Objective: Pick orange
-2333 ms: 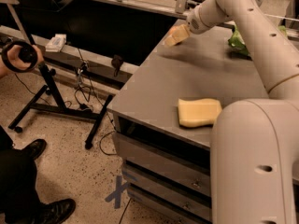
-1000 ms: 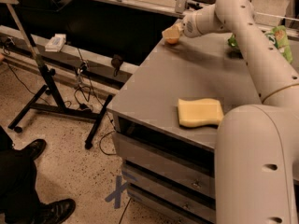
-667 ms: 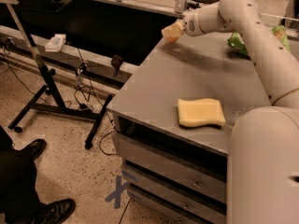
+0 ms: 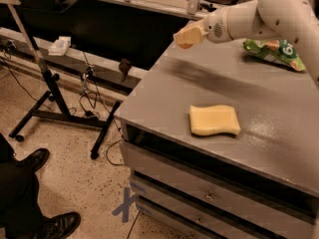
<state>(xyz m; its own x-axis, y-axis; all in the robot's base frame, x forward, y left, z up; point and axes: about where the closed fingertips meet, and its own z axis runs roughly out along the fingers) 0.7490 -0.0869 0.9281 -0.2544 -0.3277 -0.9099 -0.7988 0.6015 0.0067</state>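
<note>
The cream-coloured tool (image 4: 183,39) hangs above the far left corner of the grey metal table (image 4: 164,98), clenched on the small round orange fruit (image 4: 185,45), which shows just under its fingertips, off the table top. To its right, by the far edge, lies the green crinkled snack bag (image 4: 274,51), its only legible mark a large white figure like a "6". The flat wavy-edged yellow sponge (image 4: 214,119) rests near the front edge, well apart from both, with bare grey top between, and past the left edge the speckled floor (image 4: 75,183) carries a blue tape cross (image 4: 127,203) and a black metal stand (image 4: 50,93).
</note>
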